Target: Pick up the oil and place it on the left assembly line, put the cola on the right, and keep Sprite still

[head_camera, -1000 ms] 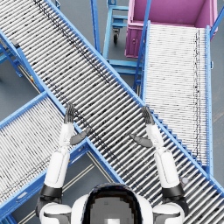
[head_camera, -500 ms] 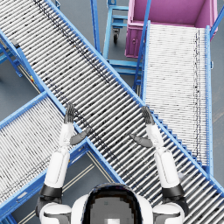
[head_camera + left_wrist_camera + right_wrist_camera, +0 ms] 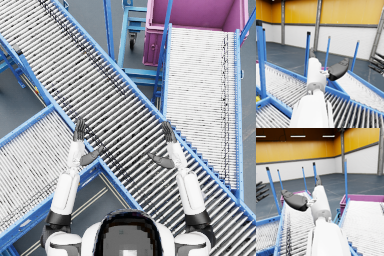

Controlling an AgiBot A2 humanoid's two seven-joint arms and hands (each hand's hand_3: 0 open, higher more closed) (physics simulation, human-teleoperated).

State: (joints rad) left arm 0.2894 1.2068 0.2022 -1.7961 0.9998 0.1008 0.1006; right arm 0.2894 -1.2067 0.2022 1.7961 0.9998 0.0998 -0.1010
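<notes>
We see the pink bin (image 3: pixel 200 15) cut off at the top edge, the left assembly line (image 3: pixel 30 167) at the left edge.

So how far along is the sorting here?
Nothing looks done: the left line and right line show no bottles. Nothing is held: the left hand and right hand hover open over the middle conveyor. No oil, cola or Sprite shows in any view, so both placements remain.
</notes>
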